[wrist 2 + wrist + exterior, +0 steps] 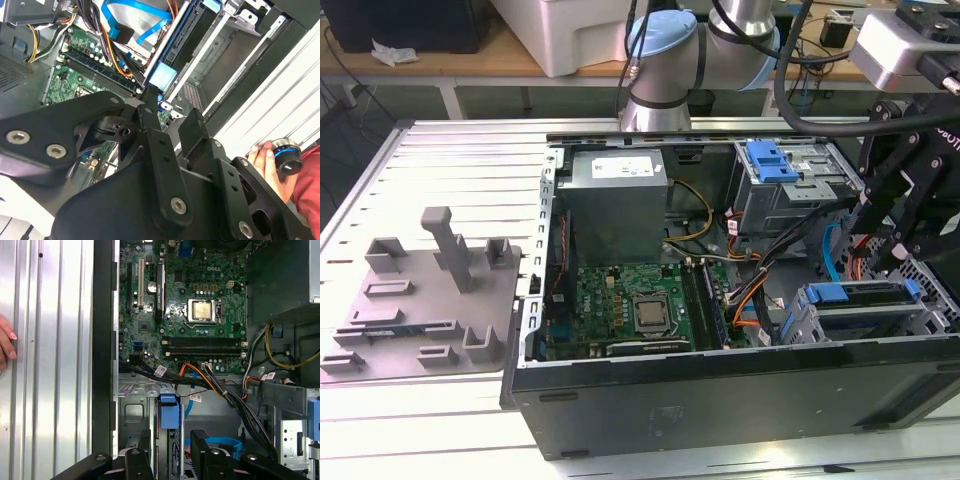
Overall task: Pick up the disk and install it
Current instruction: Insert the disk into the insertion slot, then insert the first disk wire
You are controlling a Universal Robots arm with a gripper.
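Note:
The disk (860, 297), silver with a blue rail frame, sits on edge in the drive cage at the front corner of the open computer case, on the exterior view's right. Both wrist views show its blue end tab (169, 411) (161, 75) sticking out of the cage. My black gripper (895, 250) hangs just above that cage. It is open, and its fingers (200, 445) stand on either side of the disk's edge with a gap to each. In the second wrist view the gripper (171, 105) is right at the tab.
The case holds a green motherboard (630, 305), a grey power supply box (618, 205), orange and black cable bundles (210, 382) and a second cage with a bare blue bracket (770, 160). A grey fixture plate (415, 310) lies beside the case. A person's hand (262, 157) rests on the table by a knob.

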